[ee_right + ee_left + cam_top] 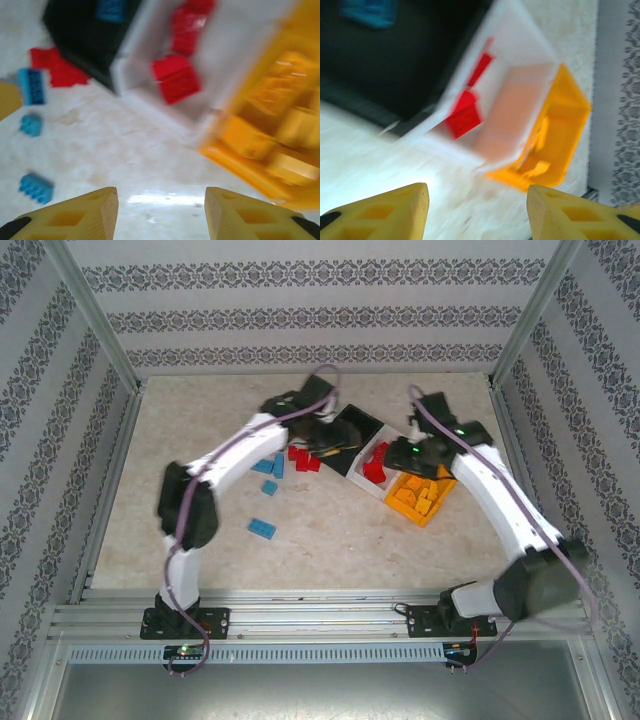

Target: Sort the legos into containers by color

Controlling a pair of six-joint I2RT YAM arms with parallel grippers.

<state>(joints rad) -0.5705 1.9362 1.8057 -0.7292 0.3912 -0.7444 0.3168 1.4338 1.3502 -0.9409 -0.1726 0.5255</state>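
Far left on the tabletop (330, 550), four loose light blue legos (262, 528) lie scattered, one toward the near edge and three farther up. Just right of them a small heap of red legos (300, 458) rests on the bare surface, close beside the black bin (362, 420). Over that bin's left edge hangs the left tool (322, 435); on its wrist camera the two yellow fingers (375, 212) stand wide apart with nothing between them, so it is released and empty. A blue brick (370, 12) sits inside the black bin. Moving across, the white bin (366, 484) lies right against the black one, and it holds several red bricks (376, 468). Above the far end of the white bin, where it meets its neighbour, hovers the right tool (408, 452), and its wrist view tells the same story: fingers spread, nothing gripped. Last on the right, the orange bin (416, 518) sits pressed against the white one, loaded with orange-yellow bricks (420, 495). Both wrist views are badly smeared, and any lettering on the bricks or bins is too blurred to read.
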